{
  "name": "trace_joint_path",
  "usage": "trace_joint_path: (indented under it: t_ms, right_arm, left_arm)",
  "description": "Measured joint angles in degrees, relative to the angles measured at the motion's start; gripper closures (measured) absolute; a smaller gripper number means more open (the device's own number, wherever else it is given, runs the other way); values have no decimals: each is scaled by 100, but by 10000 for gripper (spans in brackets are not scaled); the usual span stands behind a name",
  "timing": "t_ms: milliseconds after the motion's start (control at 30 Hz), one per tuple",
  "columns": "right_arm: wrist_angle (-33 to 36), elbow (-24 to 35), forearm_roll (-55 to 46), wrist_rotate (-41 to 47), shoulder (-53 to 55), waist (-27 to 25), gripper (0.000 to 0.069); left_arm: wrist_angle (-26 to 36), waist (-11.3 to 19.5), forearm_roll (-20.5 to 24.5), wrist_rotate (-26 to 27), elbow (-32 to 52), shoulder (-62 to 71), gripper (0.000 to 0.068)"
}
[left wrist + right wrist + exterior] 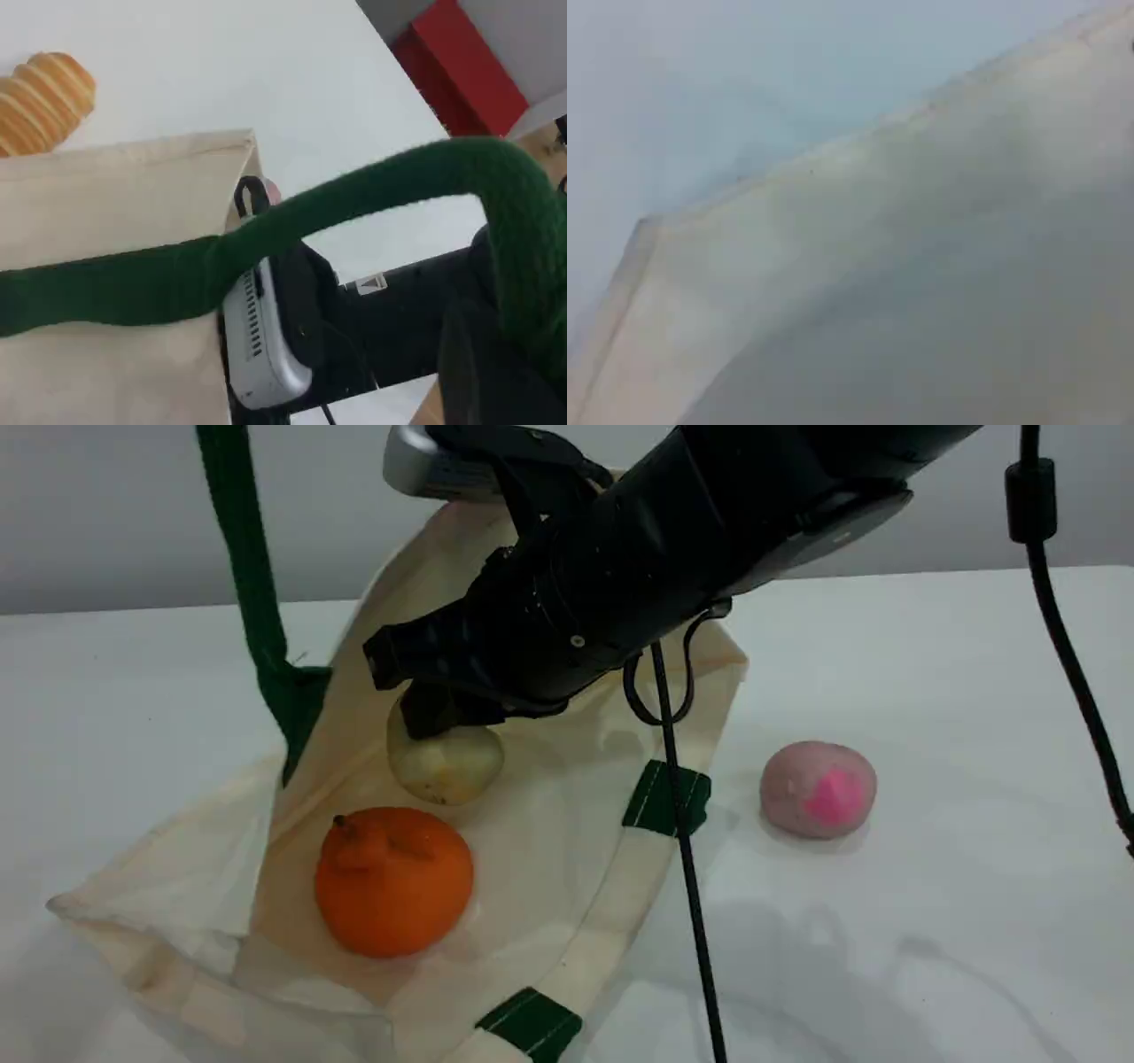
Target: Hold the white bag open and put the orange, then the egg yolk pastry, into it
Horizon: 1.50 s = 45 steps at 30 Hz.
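Note:
The white bag lies on the table with its mouth held wide. Its green strap runs taut up past the top edge. The orange rests inside on the lower cloth. Just behind it, also inside the mouth, is the egg yolk pastry, with my right gripper shut on its top. In the left wrist view the strap curves over my left gripper, which is shut on it above the bag's rim. The right wrist view shows only blurred bag cloth.
A pinkish ball with a bright pink spot sits on the table right of the bag. A golden striped bread roll lies beyond the bag's far rim. A black cable hangs from the right arm across the bag's right edge.

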Motion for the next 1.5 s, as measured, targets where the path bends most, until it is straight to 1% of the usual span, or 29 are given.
trace_joint_path:
  t_ms: [67, 167, 333, 467, 533, 600, 733, 800, 867, 900, 967, 1067, 1133, 1233, 1300, 1400, 1500]
  right_arm:
    - [1, 0, 0, 0, 0, 0, 559]
    - [50, 0, 0, 0, 0, 0, 506]
    - [78, 7, 5, 0, -5, 0, 316]
    - [212, 116, 5, 73, -248, -6, 210]
    - [95, 224, -171, 237, -446, -6, 181]
    - [-69, 369, -525, 474, -699, -6, 169]
    - [-311, 752, -1249, 942, -1269, -12, 164]
    - [-366, 972, -1520, 1100, -1570, -12, 164]
    - [-360, 1220, -1669, 1144, -1893, -12, 164]
    - [-360, 1321, -1725, 1195, -2078, -12, 163]
    - [-356, 1538, -1743, 1250, -2424, -12, 164]
    - [-336, 1837, -1881, 1365, -3014, -12, 164]
    - [-231, 1984, -2071, 1543, -3380, -12, 164]
    - [106, 2152, -2554, 2057, -3934, -25, 164]
    - [517, 2162, -3064, 2616, -4293, -128, 164]
    - [1261, 2162, -4101, 3624, -4749, -343, 164]
    - [2154, 2162, -5383, 4755, -5164, -557, 164]
  left_arm:
    - [0, 0, 12, 0, 0, 5, 618]
    - [4, 0, 31, 0, 0, 5, 618]
    - [-28, 0, 48, 16, 0, 5, 618]
    - [-184, 0, 242, 123, 0, 12, 618]
    - [-235, 0, 366, 123, 0, 24, 618]
    - [-270, 0, 433, 123, 0, 71, 618]
    - [-301, 0, 522, 123, 0, 235, 614]
    - [-305, 0, 683, 123, 0, 337, 605]
    - [-259, 0, 894, 123, 0, 449, 583]
    - [-226, 0, 1016, 123, 0, 497, 567]
    - [-148, 0, 1231, 123, 0, 582, 514]
    - [14, 0, 1520, 113, 6, 594, 404]
    - [179, 0, 1552, 113, 6, 582, 328]
    - [343, 0, 1552, 111, 6, 582, 227]
    - [412, 0, 1552, 106, 10, 556, 189]
    - [542, 0, 1556, 85, 10, 414, 167]
    - [567, 0, 1531, 85, 10, 134, 164]
